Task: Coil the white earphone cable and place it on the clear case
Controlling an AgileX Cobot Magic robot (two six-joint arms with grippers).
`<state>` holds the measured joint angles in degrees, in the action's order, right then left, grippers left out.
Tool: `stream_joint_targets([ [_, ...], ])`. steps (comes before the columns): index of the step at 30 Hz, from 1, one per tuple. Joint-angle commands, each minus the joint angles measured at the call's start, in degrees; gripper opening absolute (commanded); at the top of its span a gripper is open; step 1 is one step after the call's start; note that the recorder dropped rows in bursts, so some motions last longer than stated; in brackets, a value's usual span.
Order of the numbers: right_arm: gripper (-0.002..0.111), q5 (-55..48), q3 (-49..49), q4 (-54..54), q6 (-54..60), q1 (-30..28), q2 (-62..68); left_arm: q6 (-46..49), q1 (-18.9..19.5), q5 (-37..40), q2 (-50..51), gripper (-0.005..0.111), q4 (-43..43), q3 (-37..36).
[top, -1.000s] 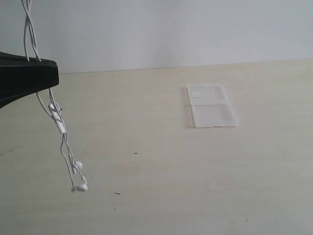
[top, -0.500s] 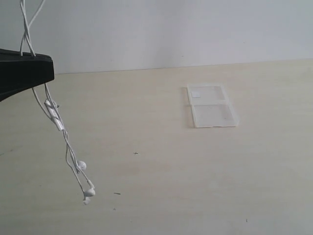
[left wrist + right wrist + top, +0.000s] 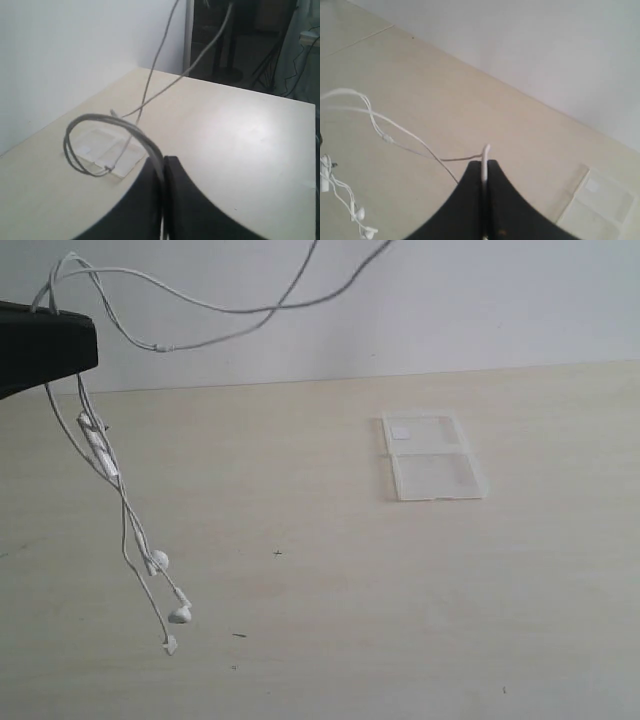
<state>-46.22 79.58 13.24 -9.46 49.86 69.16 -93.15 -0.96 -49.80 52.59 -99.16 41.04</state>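
L gripper (image 3: 163,164) clenching white earphone cable (image 3: 118,485) at left, earbuds (image 3: 180,615) dangling above table (image 3: 400,600); R gripper (image 3: 485,172) pinching cable's other stretch; clear case (image 3: 432,455) lying far right.

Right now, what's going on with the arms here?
Both grippers are shut on the white earphone cable, holding it up off the table. The earbuds and inline remote dangle below the left gripper, and a slack stretch sags between it and the right gripper. No cable is on the clear case, which lies open on the table.
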Motion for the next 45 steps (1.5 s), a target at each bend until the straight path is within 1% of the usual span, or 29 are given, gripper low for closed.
stream_joint_targets([
  [1,0.000,3.0,-7.1,0.6,-1.1,-0.3,-0.4,-1.5,-0.2,0.8,-0.3,0.000,-0.1,0.5],
  [5,0.000,5.7,-13.2,-2.5,-1.2,-0.3,-0.4,-1.9,-0.2,1.1,-0.3,0.000,-0.8,1.6],
  [8,0.001,7.2,-17.4,-7.9,0.0,-0.3,-0.4,-3.5,-0.2,1.1,-0.3,0.000,-0.8,3.8],
  [9,0.006,7.2,-18.1,-10.5,2.6,-0.3,-0.4,-3.6,-0.2,1.1,-0.3,0.000,-0.8,4.3],
  [10,0.014,7.2,-18.7,-13.7,5.2,-0.3,-0.4,-3.6,-0.2,1.3,-0.3,0.000,-0.8,4.7],
  [13,0.037,7.0,-19.3,-17.5,6.9,-0.3,-0.3,-4.1,-0.2,1.7,-0.3,0.000,-0.8,5.0],
  [15,0.047,6.3,-19.3,-17.8,6.9,-0.3,-0.2,-4.4,-0.2,1.7,-0.3,0.000,-0.8,5.0],
  [16,0.049,5.8,-19.3,-17.8,7.6,-0.3,0.0,-4.4,-0.2,1.8,-0.3,0.000,-0.8,5.0],
  [23,0.050,0.2,-19.3,-21.4,13.5,-0.3,2.3,-4.4,-0.2,2.8,-0.3,0.000,-0.8,5.0],
  [27,0.059,0.6,-19.3,-26.5,18.8,-0.3,4.1,-4.4,-0.2,3.0,-0.3,0.000,-0.8,5.0],
  [30,0.061,4.2,-19.3,-32.3,25.8,-0.3,4.9,-4.4,-0.2,3.0,-0.3,0.000,-0.8,5.0],
  [35,0.061,15.7,-19.3,-39.5,37.1,-0.3,4.9,-4.4,-0.2,3.3,-0.3,0.000,-0.8,5.1],
  [40,0.061,23.8,-19.3,-42.8,37.9,-0.3,6.2,-4.4,-0.2,4.7,-0.5,0.000,-0.8,5.1],
  [45,0.061,25.4,-19.3,-49.6,40.4,0.1,9.2,-4.4,-0.2,7.4,-1.2,0.000,-0.8,5.1],
])
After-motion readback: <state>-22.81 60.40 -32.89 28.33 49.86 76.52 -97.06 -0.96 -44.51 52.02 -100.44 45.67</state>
